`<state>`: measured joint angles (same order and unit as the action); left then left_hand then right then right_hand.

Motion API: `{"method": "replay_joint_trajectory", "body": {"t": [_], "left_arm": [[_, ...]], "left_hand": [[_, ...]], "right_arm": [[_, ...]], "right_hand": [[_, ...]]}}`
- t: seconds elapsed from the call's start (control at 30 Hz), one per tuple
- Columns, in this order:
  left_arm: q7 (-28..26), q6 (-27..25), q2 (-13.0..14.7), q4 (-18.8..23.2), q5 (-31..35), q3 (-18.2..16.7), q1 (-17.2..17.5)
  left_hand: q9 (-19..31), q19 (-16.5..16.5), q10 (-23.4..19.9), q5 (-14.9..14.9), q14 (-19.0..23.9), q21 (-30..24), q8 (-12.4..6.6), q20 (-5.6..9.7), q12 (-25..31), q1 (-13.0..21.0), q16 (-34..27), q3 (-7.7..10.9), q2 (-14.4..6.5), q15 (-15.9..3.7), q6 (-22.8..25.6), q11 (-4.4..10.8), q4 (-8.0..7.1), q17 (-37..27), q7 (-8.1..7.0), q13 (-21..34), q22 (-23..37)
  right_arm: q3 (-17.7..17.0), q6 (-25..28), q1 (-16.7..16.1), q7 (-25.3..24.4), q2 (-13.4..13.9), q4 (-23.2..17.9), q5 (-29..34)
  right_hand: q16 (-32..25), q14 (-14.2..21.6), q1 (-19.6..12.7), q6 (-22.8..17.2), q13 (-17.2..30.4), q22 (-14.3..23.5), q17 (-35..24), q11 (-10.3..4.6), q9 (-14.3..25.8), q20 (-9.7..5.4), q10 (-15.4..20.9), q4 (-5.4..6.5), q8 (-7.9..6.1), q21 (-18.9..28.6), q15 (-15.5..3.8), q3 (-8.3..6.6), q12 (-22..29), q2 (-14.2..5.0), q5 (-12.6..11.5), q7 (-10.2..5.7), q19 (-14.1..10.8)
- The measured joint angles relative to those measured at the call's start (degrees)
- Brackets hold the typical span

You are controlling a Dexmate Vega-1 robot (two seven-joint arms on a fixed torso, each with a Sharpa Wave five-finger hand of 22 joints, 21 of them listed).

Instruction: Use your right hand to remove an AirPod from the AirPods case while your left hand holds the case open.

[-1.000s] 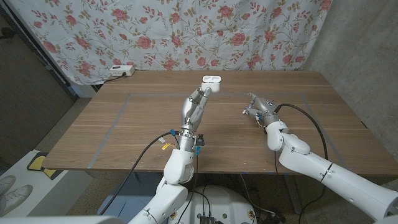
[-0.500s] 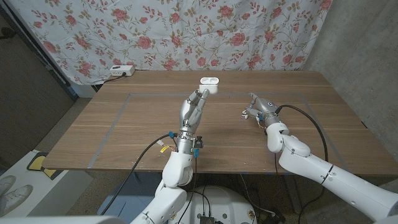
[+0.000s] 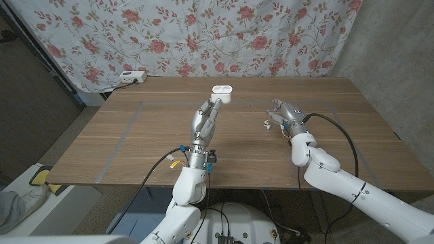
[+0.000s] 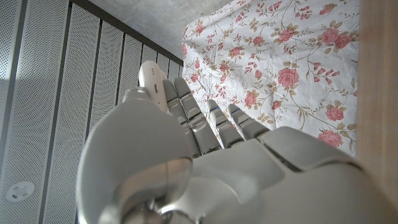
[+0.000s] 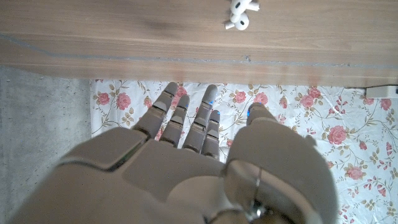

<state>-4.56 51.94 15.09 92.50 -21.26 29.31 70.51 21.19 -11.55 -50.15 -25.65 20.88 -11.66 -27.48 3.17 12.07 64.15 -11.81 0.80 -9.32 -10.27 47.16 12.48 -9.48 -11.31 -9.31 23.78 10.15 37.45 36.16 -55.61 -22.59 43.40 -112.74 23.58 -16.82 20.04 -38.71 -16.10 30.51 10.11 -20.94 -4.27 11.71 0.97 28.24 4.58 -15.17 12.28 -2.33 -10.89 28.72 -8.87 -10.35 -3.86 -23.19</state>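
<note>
My left hand [image 3: 204, 119] is raised over the middle of the table and pinches the white AirPods case [image 3: 221, 92] at its fingertips, with the case's lid up. The case [image 4: 152, 79] also pokes out above the fingers in the left wrist view. Two white AirPods lie on the wood just left of my right hand [image 3: 288, 116]. The AirPods are on the table beside my right hand's fingers [image 5: 186, 121], which are stretched out and apart with nothing in them.
A white power strip [image 3: 132, 76] sits at the table's [image 3: 122, 149] far left edge, in front of the floral curtain [image 3: 203, 34]. Tape lines [image 3: 129, 125] mark a rectangle on the wood. A shoe [image 3: 17, 203] is on the floor at the left.
My right hand has risen a little from the AirPods, which still lie on the table beside it. My left hand has carried the case a little to the left.
</note>
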Motion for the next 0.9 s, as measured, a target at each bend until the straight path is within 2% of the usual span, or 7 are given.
{"method": "replay_joint_trajectory", "body": {"t": [0.1,0.17,0.3,0.43,0.6,0.9], "left_arm": [[0.7,0.4,0.2,0.0,-0.6,-0.2,0.1],[0.9,0.5,0.3,0.0,-0.8,-0.3,0.3],[1.1,0.5,0.5,0.2,-0.9,-0.5,0.5],[1.5,0.5,0.6,0.3,-1.3,-0.6,0.7],[2.1,0.6,0.6,-0.3,-2.3,-0.5,0.6],[2.3,0.8,0.2,-1.0,-2.3,-0.5,0.6]], "left_hand": [[0.0,0.0,0.0,0.0,0.0,0.0,0.0,0.0,0.0,0.0,0.0,0.0,0.0,0.0,0.0,0.0,0.0,0.0,0.0,0.0,0.0],[0.0,0.0,0.0,0.2,0.0,0.0,0.0,0.0,0.0,0.0,0.0,0.0,0.0,0.0,0.0,0.0,0.0,0.0,0.0,0.0,0.0],[0.0,0.0,0.0,0.2,0.0,0.0,0.0,0.0,0.0,0.0,0.0,0.0,0.0,0.0,0.0,0.0,0.0,0.0,0.0,0.0,0.0],[0.0,0.0,0.0,0.2,0.0,0.0,0.0,0.0,0.0,0.0,0.0,0.0,0.0,0.0,0.0,0.0,0.01,0.0,0.0,0.0,0.0],[0.0,0.2,0.0,0.2,0.0,0.0,0.0,-0.21,0.0,0.0,0.0,-0.01,0.0,0.0,0.0,0.0,0.01,0.0,0.0,0.2,0.0],[0.0,0.2,0.0,0.2,0.0,0.0,0.0,-0.21,0.0,0.1,0.0,-0.01,0.1,0.0,0.0,0.0,0.01,0.0,0.0,0.3,0.0]], "right_arm": [[-1.4,-1.2,-1.2,-0.4,-0.4,-1.4,-0.9],[-1.8,-2.7,-1.6,-0.5,-0.4,-1.8,-2.1],[-2.9,-4.7,-2.6,-0.6,-0.4,-2.9,-3.8],[-4.2,-6.1,-3.7,-0.5,0.0,-4.9,-5.8],[-6.3,-6.9,-5.4,0.4,0.7,-7.9,-8.6],[-9.4,-8.4,-7.5,2.2,1.7,-11.4,-14.0]], "right_hand": [[-0.3,2.0,2.3,-1.9,-2.0,0.0,0.7,0.27,-0.1,0.16,0.2,1.25,-0.31,0.1,-0.11,-0.01,-2.0,-0.63,0.0,-0.2,-1.3],[0.7,0.5,3.6,-2.5,-3.3,0.0,1.4,0.37,-0.3,0.49,-1.5,1.96,-0.32,0.0,-0.07,-0.1,-4.1,-0.64,0.0,-0.42,-0.9],[2.9,-3.4,5.7,-2.7,-5.5,-0.2,2.3,0.4,-0.3,1.49,-3.8,2.49,0.02,-0.7,-0.04,0.31,-7.3,-0.15,0.0,-0.22,0.1],[4.5,-7.0,7.0,-1.6,-7.2,-0.3,3.1,1.48,-0.3,1.8,-5.0,2.55,1.02,-1.1,0.01,0.37,-9.7,0.01,0.0,0.16,1.7],[5.3,-9.0,7.4,-0.8,-8.1,-0.3,3.6,1.34,-0.3,1.36,-5.7,2.79,1.52,-1.5,0.08,0.61,-10.8,0.01,0.0,0.26,2.7],[5.8,-11.0,7.4,-0.8,-9.0,-0.3,4.4,1.19,-0.3,1.21,-6.5,2.12,1.86,-1.7,0.2,-0.05,-12.0,0.01,0.0,-0.39,4.2]]}}
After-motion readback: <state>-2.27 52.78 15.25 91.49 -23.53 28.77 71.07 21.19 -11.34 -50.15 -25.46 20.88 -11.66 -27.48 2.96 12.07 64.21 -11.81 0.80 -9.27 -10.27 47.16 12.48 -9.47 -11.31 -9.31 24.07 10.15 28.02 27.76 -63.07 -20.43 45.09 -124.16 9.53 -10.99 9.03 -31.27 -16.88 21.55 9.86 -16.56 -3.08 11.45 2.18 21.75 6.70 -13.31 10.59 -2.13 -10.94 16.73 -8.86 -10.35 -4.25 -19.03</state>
